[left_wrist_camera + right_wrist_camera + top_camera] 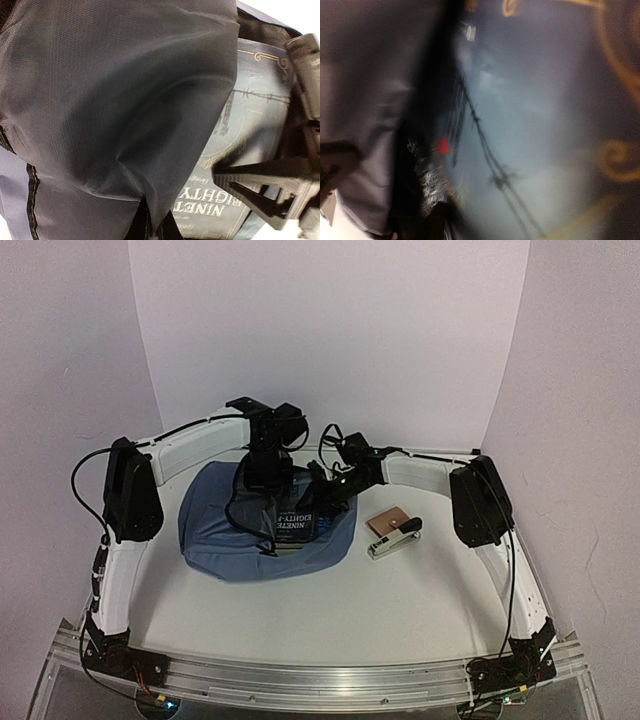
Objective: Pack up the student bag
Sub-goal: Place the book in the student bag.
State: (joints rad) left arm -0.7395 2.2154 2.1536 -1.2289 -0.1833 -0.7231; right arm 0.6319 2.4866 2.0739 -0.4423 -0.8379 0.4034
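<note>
The slate-blue student bag [222, 532] lies in the middle of the table with its mouth facing right. A dark book with "NINETEEN EIGHTY" on its cover [297, 525] lies inside the bag, showing through that mouth. My left gripper [267, 476] is above the bag, shut on its dark lining [125, 100], and holds the flap up off the book [240, 165]. My right gripper [336, 490] is over the middle of the book. Its black fingers [260, 169] stand apart over the cover. The right wrist view is a blurred close-up of the cover [545, 125].
On the table right of the bag lie a stapler [396, 540] and a small brown flat piece [388, 521]. White walls enclose the table on three sides. A metal rail [320, 675] with both arm bases runs along the near edge.
</note>
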